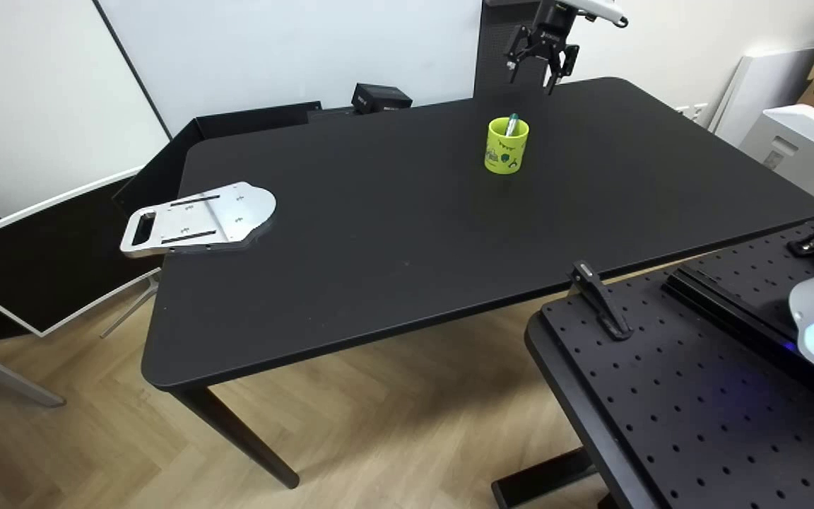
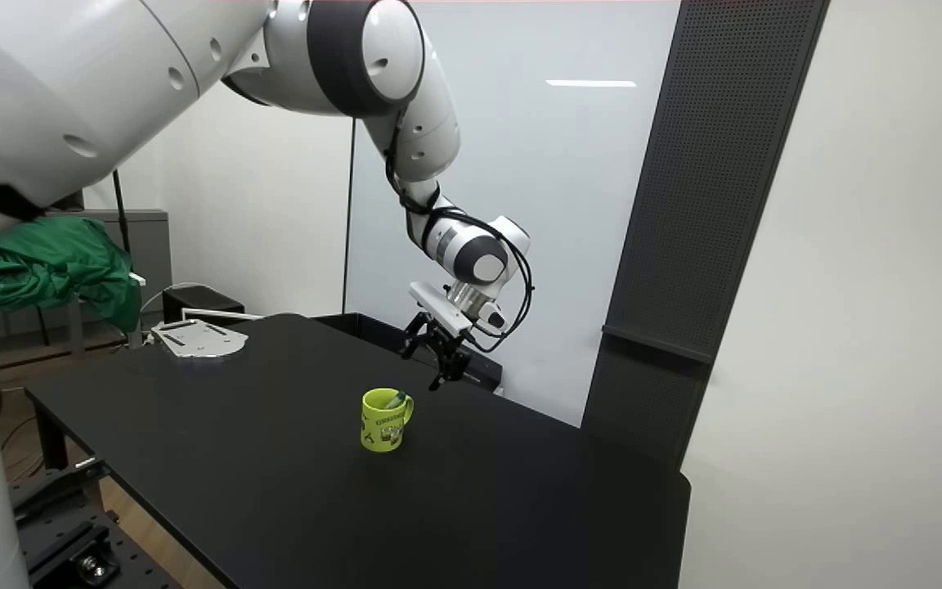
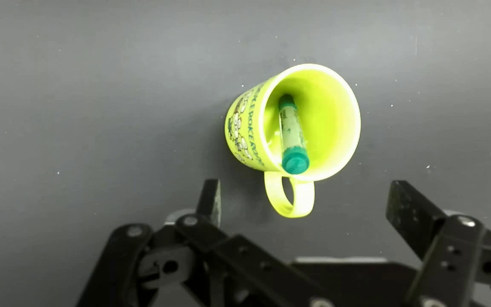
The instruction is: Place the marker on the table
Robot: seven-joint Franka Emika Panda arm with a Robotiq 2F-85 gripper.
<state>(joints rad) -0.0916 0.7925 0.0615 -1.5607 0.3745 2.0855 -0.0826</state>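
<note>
The marker, with green ends and a pale label, leans inside the lime-green cup; it shows in the wrist view (image 3: pixel 290 125) and in both exterior views (image 1: pixel 511 126) (image 2: pixel 395 400). The cup (image 3: pixel 330 115) stands upright on the black table (image 1: pixel 379 233), its handle toward my gripper in the wrist view. The cup also shows in both exterior views (image 1: pixel 505 160) (image 2: pixel 381 429). My gripper (image 1: pixel 531 82) is open and empty above the table's back side. In the wrist view my gripper (image 3: pixel 305 196) has its fingers spread wide on either side of the cup handle, touching nothing.
A silver plate (image 1: pixel 202 215) with a handle slot overhangs the table's far end. A black perforated board (image 1: pixel 697 396) with a clamp (image 1: pixel 601 300) stands beside the table's front edge. A black box (image 1: pixel 379 97) and a white panel are behind the table.
</note>
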